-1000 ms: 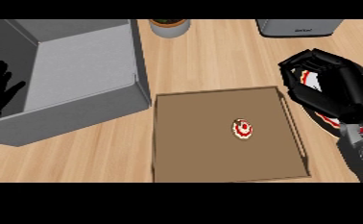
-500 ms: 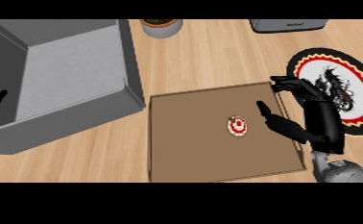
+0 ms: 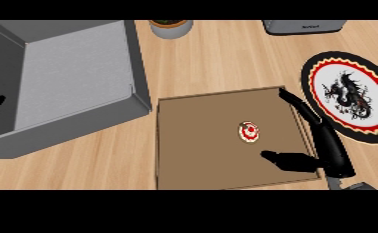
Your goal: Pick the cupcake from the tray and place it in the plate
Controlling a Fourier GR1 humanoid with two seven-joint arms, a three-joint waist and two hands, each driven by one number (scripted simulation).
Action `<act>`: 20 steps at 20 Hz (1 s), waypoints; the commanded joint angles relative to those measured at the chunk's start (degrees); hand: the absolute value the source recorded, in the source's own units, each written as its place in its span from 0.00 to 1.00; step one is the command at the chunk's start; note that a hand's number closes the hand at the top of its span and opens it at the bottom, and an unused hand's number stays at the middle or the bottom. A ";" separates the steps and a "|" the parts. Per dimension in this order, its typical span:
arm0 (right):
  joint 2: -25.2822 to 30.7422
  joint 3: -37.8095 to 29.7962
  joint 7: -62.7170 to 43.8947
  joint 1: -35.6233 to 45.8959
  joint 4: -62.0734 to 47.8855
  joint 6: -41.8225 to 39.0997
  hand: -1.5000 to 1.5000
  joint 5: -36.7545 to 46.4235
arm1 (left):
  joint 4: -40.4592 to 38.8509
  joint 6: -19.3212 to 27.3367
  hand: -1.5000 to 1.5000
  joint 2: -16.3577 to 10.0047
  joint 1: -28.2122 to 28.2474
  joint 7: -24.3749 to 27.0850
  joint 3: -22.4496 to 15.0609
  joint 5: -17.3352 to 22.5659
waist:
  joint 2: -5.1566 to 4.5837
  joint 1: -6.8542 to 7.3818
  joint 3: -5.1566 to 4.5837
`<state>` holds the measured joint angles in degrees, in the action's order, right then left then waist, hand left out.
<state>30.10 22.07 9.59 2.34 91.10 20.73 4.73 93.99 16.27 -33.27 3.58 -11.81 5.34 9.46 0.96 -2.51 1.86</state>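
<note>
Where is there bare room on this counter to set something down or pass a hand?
Bare counter lies beyond the tray, between the grey bin, the pot and the plate. The tray's left half, left of the cupcake, is free. Its right side is crowded: the open right hand lies there.

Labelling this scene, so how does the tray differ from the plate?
The tray is square and plain brown; the plate is round, with a black rim and dragon design. The cupcake sits in the tray, not on the plate. Both lie flat on the wooden counter.
</note>
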 commanded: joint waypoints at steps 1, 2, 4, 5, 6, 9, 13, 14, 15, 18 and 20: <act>6.15 0.85 -5.25 1.47 -0.09 -1.19 0.00 5.90 | -1.42 -1.85 0.50 9.10 -0.31 -2.39 -9.84 2.01 | -1.41 -1.38 -2.36; 6.09 2.55 -6.84 0.70 -0.53 -0.83 0.00 7.95 | -1.21 -3.11 0.50 8.53 1.05 -1.81 -9.18 2.42 | -1.28 -0.45 -2.36; 8.48 2.77 -11.57 3.10 1.06 -3.68 0.00 8.68 | -0.65 -2.61 0.50 9.75 0.88 -2.25 -9.84 1.94 | -1.31 -0.68 -2.49; 9.47 3.69 -12.79 3.35 0.95 -5.18 0.00 9.56 | -0.71 -3.00 0.50 8.56 -0.77 -3.26 -8.89 2.00 | -1.41 -0.72 -2.35; 9.92 3.86 -15.11 4.85 0.84 -6.93 0.00 9.33 | -0.92 -2.97 0.50 9.88 0.19 -1.80 -9.77 1.43 | -1.61 -0.30 -2.49; 10.92 7.52 -20.06 4.81 1.03 -12.24 0.00 9.78 | -0.93 -2.73 0.50 10.61 1.08 -1.65 -9.67 0.42 | -1.78 0.14 -2.47; 8.90 10.38 -28.54 8.17 2.14 -16.93 0.00 9.58 | 1.24 -3.53 0.50 10.40 -0.12 -3.45 -9.65 0.06 | -1.64 1.11 -2.27; 9.62 10.66 -28.86 8.28 2.16 -18.66 0.00 8.98 | 0.21 -3.42 0.50 11.44 0.51 -2.87 -9.88 -0.05 | -1.78 0.77 -2.32; 8.51 11.70 -30.78 8.78 1.80 -18.75 0.00 9.84 | 1.14 -2.54 0.50 11.62 -0.57 -4.21 -10.52 -1.21 | -1.79 0.57 -2.20; 8.56 10.86 -33.51 10.51 1.65 -20.55 0.00 8.97 | 0.18 -3.20 0.50 12.53 0.85 -2.73 -9.97 -1.48 | -1.67 0.66 -2.18; 7.06 11.30 -35.38 11.62 1.70 -21.16 0.00 8.74 | 0.01 -3.06 0.50 13.19 0.61 -2.78 -9.94 -2.01 | -1.72 0.65 -2.14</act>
<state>38.44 32.80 -22.04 11.97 93.08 1.57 13.81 97.75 14.59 -29.71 4.80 -14.20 5.64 5.50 0.78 -0.92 1.76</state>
